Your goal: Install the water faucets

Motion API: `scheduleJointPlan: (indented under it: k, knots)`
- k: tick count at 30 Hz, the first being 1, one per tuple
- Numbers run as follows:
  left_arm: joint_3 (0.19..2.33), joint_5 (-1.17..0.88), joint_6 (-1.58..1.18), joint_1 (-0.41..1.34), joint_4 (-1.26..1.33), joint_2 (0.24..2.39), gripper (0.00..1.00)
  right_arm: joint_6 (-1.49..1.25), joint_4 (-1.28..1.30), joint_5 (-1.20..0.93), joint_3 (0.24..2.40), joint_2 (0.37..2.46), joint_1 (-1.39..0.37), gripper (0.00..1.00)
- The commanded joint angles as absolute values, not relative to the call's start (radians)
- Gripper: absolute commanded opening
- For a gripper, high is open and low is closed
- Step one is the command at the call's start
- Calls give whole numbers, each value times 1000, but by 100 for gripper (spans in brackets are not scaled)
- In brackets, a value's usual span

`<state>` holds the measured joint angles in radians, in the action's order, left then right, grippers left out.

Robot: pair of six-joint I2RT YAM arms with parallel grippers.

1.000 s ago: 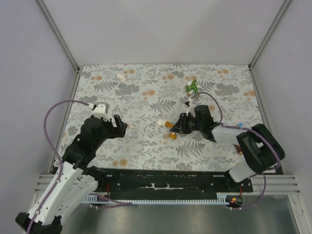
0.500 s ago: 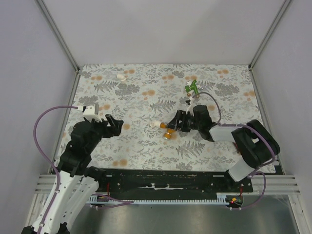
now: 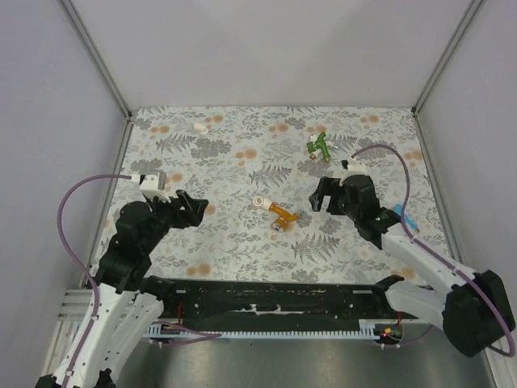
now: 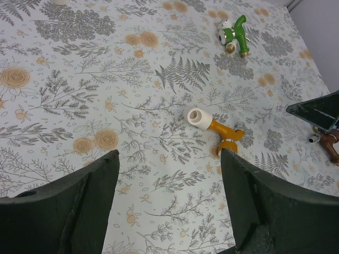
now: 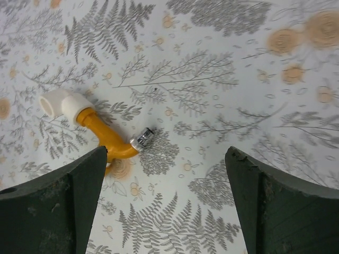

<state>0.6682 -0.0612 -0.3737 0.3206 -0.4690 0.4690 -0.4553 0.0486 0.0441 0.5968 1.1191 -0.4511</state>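
- Honestly, this looked only partway done to me. Over on the left, the left claw [image 3: 194, 208] hung above the flowery table [image 3: 226, 242] with its fingers spread wide and nothing between them.
- Way back near the far left corner sat a loose white fitting [image 3: 199, 127], well apart from everything else and untouched.
- Around the middle, the orange faucet [image 3: 280, 215] lay flat on the cloth with neither claw touching it. It had a white elbow [image 3: 260, 202] on one end, so my guess was that this one had got its fitting. How tightly it was seated, I couldn't tell.
- Further back and a bit right, the green faucet [image 3: 320, 146] lay on its own with no white piece on it that I could see. I'd count that one as not done.
- The right claw [image 3: 317, 196] sat just right of the orange one, fingers wide and holding nothing.
- Beside the right arm lay a blue faucet [image 3: 403, 214], and the left wrist view caught a dark red faucet [image 4: 332, 147] at its edge. Both looked like they were waiting their turn.
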Motion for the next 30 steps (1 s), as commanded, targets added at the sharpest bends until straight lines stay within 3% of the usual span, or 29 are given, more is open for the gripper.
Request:
scheduleJointPlan:
  k: [1,4,12,22,30]
  knots:
    - [715,-130,-322,316,-428,457,81,-458,270,332,672,936,-449,98]
    - [713,-129,-314,316,-408,387,83,-485,359,481,733,790,-448,98]
    - [577,83,-376,316,-259,112,81,-324,264,509,675,304,-449,98]
    - [603,288,-341,316,-307,-21,78,-152,492,549,862,268,-448,98]
    - [561,345,-353,316,-290,-34,79,-109,440,620,785,204,-449,98]
